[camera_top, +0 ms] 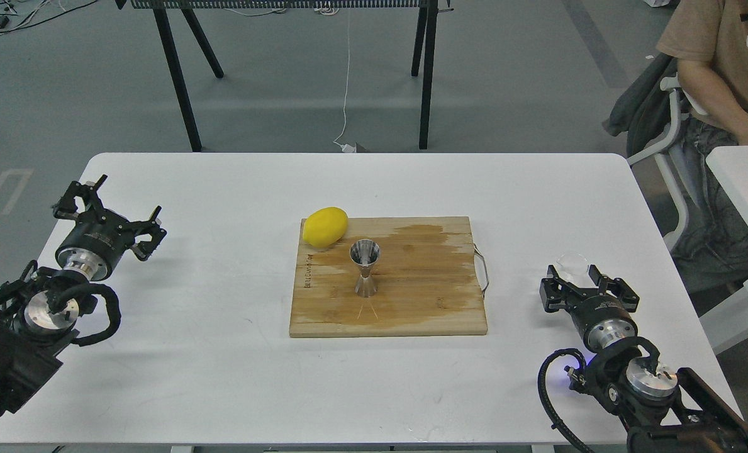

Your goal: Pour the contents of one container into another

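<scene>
Clear glass is what the right pincer (576,280) has to deal with first; the small glass cup (573,264) stands on the white table (223,352) near its right edge, and the two fingers sit either side of the cup's near half, spread, though whether the pads touch the wall I cannot tell. The steel jigger (365,267) stands upright on the wooden cutting board (411,308) at mid-table, well apart from the cup, with a yellow lemon (325,226) at the board's far left corner just behind it. The left pincer (121,223) hovers spread over the table's left side, holding nothing.

The step in hand looks like securing the cup. To do it well, I would close squarely on the wall below the rim, since glass is slippery and light; lift straight up before moving inward; keep the cup level in transit; approach the jigger from its right so the lemon stays clear. The jigger's mouth is narrow and its base small, so a slow tilt, with the rim above the mouth and never touching it, seems wise; a nudge could topple it.
</scene>
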